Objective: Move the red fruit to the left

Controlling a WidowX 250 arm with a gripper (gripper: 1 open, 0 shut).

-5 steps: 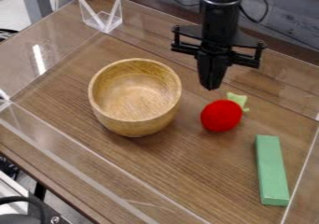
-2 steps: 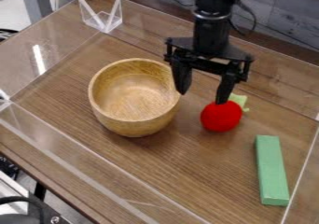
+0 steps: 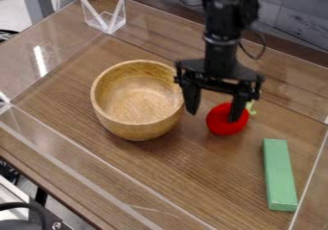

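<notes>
The red fruit is a small rounded toy with a green leafy top, lying on the wooden table right of the wooden bowl. My gripper points straight down, open, its two black fingers spread wide. The left finger stands between the bowl and the fruit; the right finger hangs over the fruit's upper right. The fruit sits partly between and just below the fingertips. Nothing is held.
A flat green rectangular block lies to the right, near the front. Clear acrylic walls surround the table, with a clear folded bracket at the back left.
The gripper went from shut to wide open and came down toward the fruit. The fruit, bowl and green block have not moved.
</notes>
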